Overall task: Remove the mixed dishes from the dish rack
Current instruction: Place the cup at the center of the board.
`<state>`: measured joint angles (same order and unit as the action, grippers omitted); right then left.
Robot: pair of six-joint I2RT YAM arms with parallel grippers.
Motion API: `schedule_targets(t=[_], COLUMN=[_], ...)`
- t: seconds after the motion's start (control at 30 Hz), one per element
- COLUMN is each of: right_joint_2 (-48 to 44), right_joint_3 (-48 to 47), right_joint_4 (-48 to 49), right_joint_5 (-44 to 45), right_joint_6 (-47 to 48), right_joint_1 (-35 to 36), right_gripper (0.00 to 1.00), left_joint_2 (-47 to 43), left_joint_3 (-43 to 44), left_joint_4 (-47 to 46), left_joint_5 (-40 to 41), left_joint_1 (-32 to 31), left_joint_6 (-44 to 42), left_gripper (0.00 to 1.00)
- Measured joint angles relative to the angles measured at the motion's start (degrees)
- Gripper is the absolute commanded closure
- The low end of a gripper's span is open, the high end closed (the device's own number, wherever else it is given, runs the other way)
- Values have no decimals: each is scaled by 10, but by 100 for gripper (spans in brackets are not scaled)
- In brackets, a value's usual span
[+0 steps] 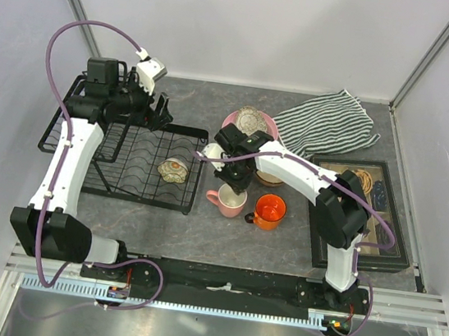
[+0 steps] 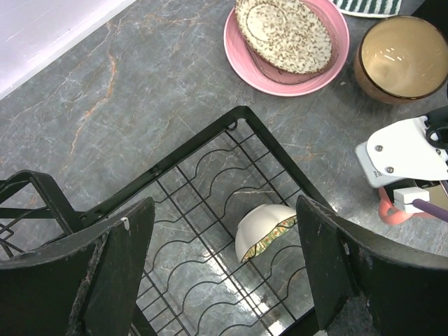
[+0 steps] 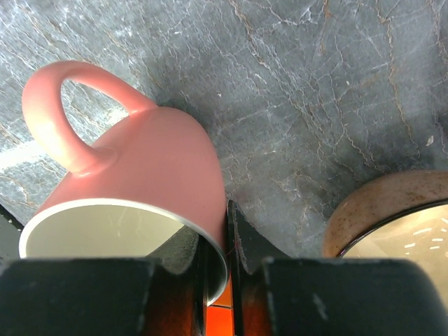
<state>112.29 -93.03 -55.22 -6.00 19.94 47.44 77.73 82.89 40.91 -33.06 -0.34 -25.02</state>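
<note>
My right gripper (image 1: 236, 178) (image 3: 217, 245) is shut on the wall of the pink mug (image 1: 226, 202) (image 3: 140, 182), one finger inside the rim and one outside. The mug is low over the table, just right of the dish rack (image 1: 134, 196) (image 2: 231, 119), with the orange mug (image 1: 269, 211) beside it. The small floral bowl (image 1: 174, 170) (image 2: 262, 227) lies tipped on the rack's flat section. My left gripper (image 1: 159, 114) (image 2: 224, 259) hangs open above the rack, apart from the bowl. The patterned oval dish (image 1: 251, 119) (image 2: 283, 31) lies on the pink plate (image 1: 232, 119) (image 2: 245, 56). The tan-brown bowl (image 2: 402, 59) (image 3: 392, 210) sits right of the plate.
A striped cloth (image 1: 330, 124) lies at the back right. A dark compartmented box (image 1: 364, 211) of trinkets sits along the right side. The rack's taller basket section (image 1: 74, 115) stands at the far left, under my left arm.
</note>
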Motion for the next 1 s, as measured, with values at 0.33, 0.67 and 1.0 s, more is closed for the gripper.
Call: schedule_targets(t=[0.33,0.67,1.0], right_joint_2=[1,0,-32], right_joint_3=[5,3,-42], right_joint_4=[0,0,-14], right_joint_5=[3,5,19], right_joint_6=[0,-1,-2], right_joint_1=[5,10,10], right_gripper=[66,52,45], left_joint_2=[5,5,7], left_joint_3=[0,0,-38], left_joint_4=[5,11,55], left_joint_5=[0,1,0], left_joint_1=[0,0,0], left_joint_6=[-14,-47,-169], left_gripper=[12,11,9])
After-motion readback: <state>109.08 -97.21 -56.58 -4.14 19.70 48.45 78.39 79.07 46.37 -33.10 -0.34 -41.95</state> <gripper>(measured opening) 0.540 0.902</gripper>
